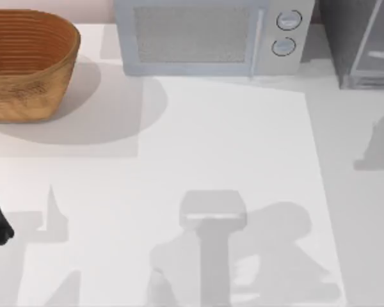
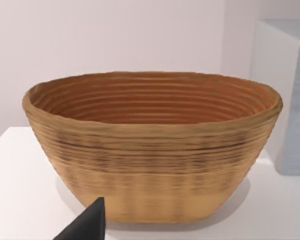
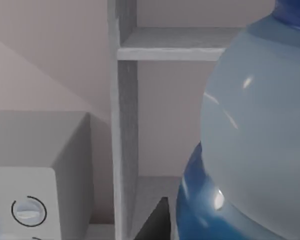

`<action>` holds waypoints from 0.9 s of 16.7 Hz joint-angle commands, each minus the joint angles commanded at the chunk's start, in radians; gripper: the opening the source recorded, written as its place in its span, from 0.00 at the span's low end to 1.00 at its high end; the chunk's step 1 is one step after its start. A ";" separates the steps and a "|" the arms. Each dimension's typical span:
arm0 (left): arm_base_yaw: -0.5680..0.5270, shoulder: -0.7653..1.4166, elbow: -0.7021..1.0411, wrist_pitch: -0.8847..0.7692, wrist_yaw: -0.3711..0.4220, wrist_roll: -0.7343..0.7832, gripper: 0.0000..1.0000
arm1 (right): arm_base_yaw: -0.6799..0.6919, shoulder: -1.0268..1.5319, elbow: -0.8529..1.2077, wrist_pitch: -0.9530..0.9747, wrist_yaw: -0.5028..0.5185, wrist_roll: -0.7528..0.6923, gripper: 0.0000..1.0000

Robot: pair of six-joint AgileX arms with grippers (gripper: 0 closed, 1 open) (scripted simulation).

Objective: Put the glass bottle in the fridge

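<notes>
Close before the right hand, the glass bottle (image 3: 255,135) faces the fridge (image 3: 125,125)'s open shelves; whether the hand grips it cannot be told. The carrying step seems under way, and next the bottle needs easing onto a shelf.

White surface (image 1: 230,160), wicker basket (image 1: 25,64) far left, white microwave (image 1: 208,35) far centre, grey fridge (image 1: 361,41) far right

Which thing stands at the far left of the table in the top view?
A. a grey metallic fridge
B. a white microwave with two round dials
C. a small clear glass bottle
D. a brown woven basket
D: the brown woven basket stands at the table's far left, while the white microwave with two round dials stands to its right.
</notes>
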 joint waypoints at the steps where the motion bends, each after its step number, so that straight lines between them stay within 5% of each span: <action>1: 0.000 0.000 0.000 0.000 0.000 0.000 1.00 | -0.013 0.101 0.045 0.053 -0.012 0.000 0.01; 15: 0.000 0.000 0.000 0.000 0.000 0.000 1.00 | -0.166 1.273 0.552 0.645 -0.135 -0.003 0.01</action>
